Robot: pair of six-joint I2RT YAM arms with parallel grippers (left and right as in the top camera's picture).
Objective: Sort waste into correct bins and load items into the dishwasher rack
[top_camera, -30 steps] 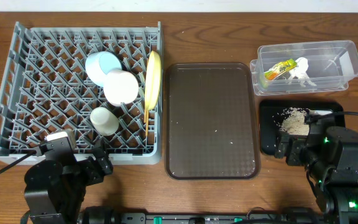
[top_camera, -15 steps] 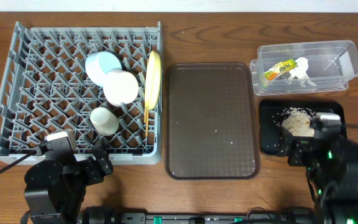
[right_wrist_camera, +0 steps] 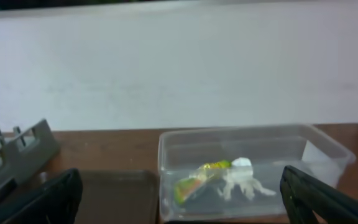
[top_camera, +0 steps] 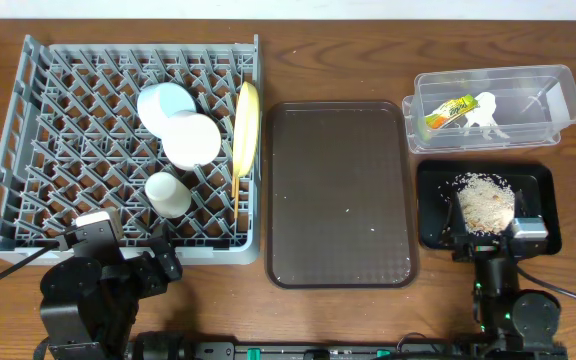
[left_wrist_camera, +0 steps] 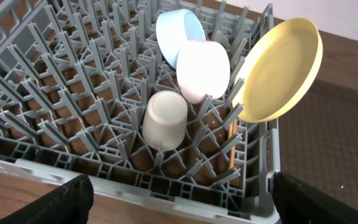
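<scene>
Right of the brown tray, the crumbs lie heaped in the black tray, straight ahead of the right gripper, whose fingers are spread wide and empty. The wrapper and scrap sit in the tub, right of the brown tray's far end. To its left, the rack holds the dishes. The left gripper, also wide and empty, hangs at the rack's near edge. Any further waste would likely fall to the right arm, which is nearer.

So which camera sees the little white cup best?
The left wrist view: the small white cup is close and big there, among the pegs of the dishwasher rack. The overhead view shows the cup small, from above. The right wrist view misses it.
</scene>
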